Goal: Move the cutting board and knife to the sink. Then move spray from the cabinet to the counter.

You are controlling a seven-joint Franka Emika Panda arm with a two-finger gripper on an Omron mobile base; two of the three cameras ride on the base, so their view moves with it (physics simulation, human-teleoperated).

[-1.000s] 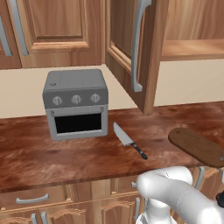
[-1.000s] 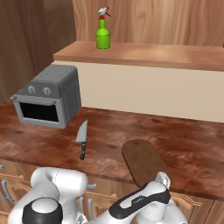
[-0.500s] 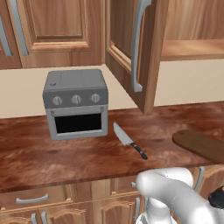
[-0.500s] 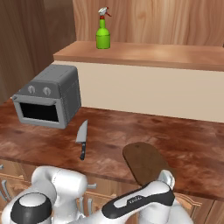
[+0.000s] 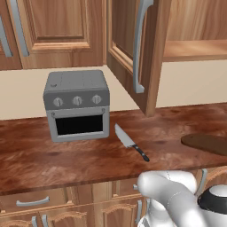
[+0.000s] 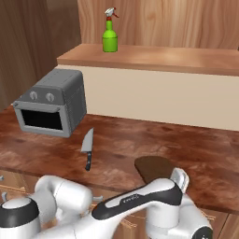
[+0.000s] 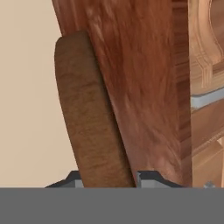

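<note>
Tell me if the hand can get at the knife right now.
Probably not yet: the hand sits around one end of the cutting board. The knife itself lies bare on the counter, apart from the toaster oven, so once the hand is free its path looks open.

Cream wall (image 5: 26, 95) behind grey toaster oven (image 5: 77, 104), brown raised-panel upper cabs (image 5: 57, 31) w/ grey bar handles, lower drawers (image 5: 33, 203) w/ small curved handles along bottom, even light.
</note>
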